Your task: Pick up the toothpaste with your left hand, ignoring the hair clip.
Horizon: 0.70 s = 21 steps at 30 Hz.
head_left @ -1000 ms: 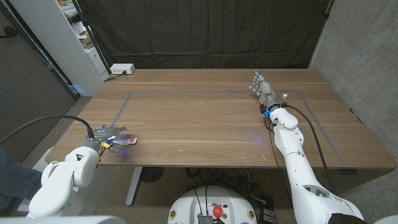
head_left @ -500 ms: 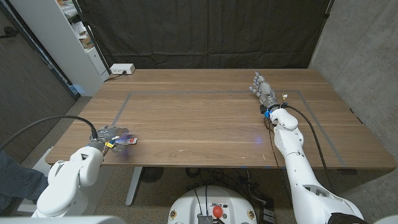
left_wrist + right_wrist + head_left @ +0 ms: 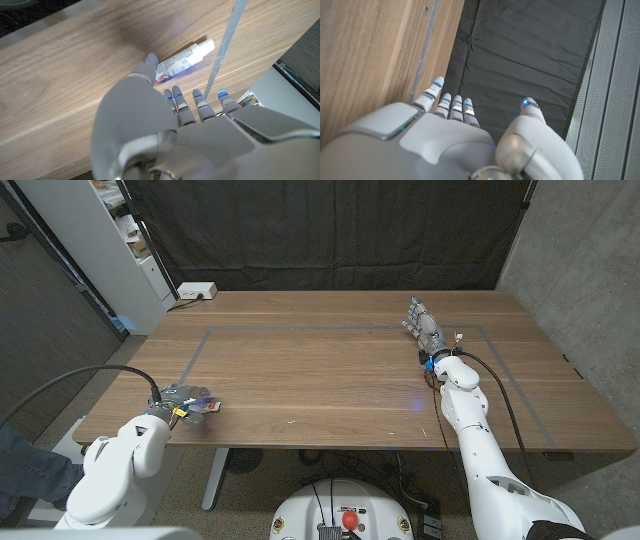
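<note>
1. Lying on the wooden bench [image 3: 330,380] near its front left corner, the toothpaste [image 3: 182,61] is a small white tube, flat on the wood, beside a grey tape line [image 3: 196,355].
2. Over it hovers the left robot hand [image 3: 180,399]; in the left wrist view its fingers [image 3: 175,102] are spread and reach toward the tube, the thumb tip just at the tube's printed end, holding nothing.
3. From the head view the tube shows as little more than a pale sliver past the fingertips; the left wrist view shows its cap and label plainly.
4. Well apart, at the far right of the bench, the right robot hand [image 3: 424,326] has its fingers extended and together, holding nothing.
5. A white power strip [image 3: 196,291] sits at the far left corner, beside a white shelf unit [image 3: 120,240]; a black curtain [image 3: 330,230] hangs behind.
</note>
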{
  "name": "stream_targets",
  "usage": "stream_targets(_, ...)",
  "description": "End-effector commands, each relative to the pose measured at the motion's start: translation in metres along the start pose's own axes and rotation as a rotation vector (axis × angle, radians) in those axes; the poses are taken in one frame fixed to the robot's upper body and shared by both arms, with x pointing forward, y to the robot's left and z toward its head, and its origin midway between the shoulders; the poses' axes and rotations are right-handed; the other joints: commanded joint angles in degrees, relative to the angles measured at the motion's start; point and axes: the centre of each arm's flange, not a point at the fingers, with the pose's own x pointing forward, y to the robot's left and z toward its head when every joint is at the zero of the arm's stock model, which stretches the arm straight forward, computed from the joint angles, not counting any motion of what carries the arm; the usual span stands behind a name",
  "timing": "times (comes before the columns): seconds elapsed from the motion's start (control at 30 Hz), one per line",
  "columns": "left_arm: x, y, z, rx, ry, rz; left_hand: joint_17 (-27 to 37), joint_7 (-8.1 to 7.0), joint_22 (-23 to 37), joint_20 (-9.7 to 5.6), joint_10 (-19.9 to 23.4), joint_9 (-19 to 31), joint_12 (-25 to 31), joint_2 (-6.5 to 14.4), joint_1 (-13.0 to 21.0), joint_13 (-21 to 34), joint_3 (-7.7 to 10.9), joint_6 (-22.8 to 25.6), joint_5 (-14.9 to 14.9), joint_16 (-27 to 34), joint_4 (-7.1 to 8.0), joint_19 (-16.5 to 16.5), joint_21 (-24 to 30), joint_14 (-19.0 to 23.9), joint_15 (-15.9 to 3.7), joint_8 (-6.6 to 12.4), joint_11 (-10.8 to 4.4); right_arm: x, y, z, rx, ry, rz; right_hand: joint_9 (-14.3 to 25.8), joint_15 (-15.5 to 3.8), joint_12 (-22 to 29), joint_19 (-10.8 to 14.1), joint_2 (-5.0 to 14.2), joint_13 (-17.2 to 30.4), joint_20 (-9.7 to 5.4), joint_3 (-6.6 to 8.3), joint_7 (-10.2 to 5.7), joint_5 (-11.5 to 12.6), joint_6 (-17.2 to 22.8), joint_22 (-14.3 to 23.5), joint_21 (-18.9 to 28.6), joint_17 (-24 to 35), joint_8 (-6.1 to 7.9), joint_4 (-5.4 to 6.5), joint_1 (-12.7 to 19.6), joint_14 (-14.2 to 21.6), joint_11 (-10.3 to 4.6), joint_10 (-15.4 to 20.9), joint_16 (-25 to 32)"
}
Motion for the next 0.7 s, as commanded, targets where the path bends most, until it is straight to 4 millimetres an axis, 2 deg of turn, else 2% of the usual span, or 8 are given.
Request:
stream_targets(0.03,0.0002,-0.0037,0.0052,0.017,0.013,-0.001,0.13,-0.26,0.1,0.11,1.03,0.07,0.4,0.58,0.22,0.33,-0.24,1.17,-0.17,0.22,0.18,0.51,0.4,0.88,-0.07,0.37,0.17,-0.0001,-0.0041,-0.0026,0.003,0.005,-0.002,0.14,0.06,0.04,0.58,0.25,0.25,0.03,-0.13,0.02,0.41,0.1,0.28,-0.41,0.2,0.19,0.13,0.12,0.36,0.16,0.25,0.16)
stream_targets(0.7,0.0032,-0.0127,0.0132,0.012,0.009,0.01,0.14,-0.74,0.11,0.19,2.07,0.12,0.47,0.9,0.34,0.57,-0.45,2.38,-0.18,0.25,0.19,0.77,0.35,1.95,-0.49,0.37,-0.05,0.0038,-0.0069,0.0009,-0.004,0.004,0.004,0.14,0.02,0.03,0.74,0.28,0.25,0.03,-0.25,-0.04,0.46,0.05,0.29,-0.7,0.22,0.16,0.09,0.14,0.38,0.12,0.22,0.16)
